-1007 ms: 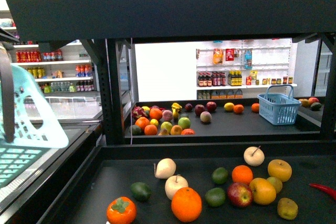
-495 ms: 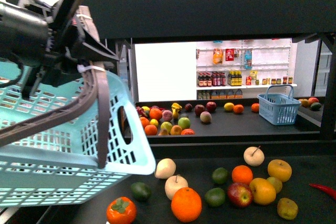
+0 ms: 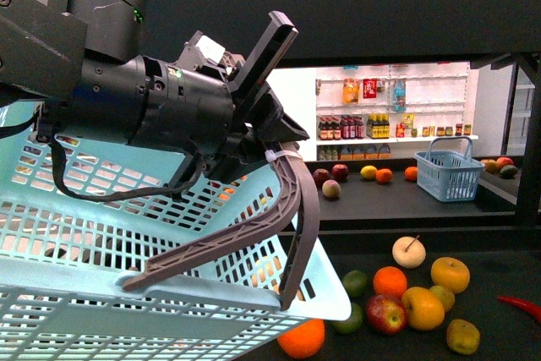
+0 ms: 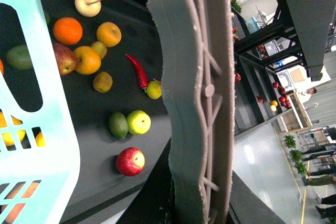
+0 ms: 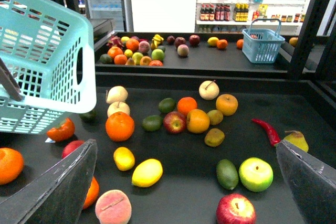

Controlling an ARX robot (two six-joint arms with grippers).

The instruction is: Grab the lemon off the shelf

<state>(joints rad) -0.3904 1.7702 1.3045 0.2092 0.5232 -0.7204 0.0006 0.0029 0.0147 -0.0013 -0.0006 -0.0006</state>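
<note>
The lemon, bright yellow and oval, lies on the black shelf tray among other fruit, in the right wrist view. My right gripper hangs open above that tray, and the lemon sits between its fingers, nearer the one at the left. My left gripper is shut on the grey handle of a pale teal basket, held over the tray's left part. That handle fills the middle of the left wrist view. In the front view the lemon is out of frame, below the lower edge.
Oranges, apples, limes, pale pears and a red chili are scattered over the tray. A green apple and a peach lie near the lemon. A rear tray holds more fruit and a small blue basket. Black uprights flank the tray.
My left arm has swung the teal basket from the far left rightward and down across the front view. It now covers the left half of the near tray and its fruit.
</note>
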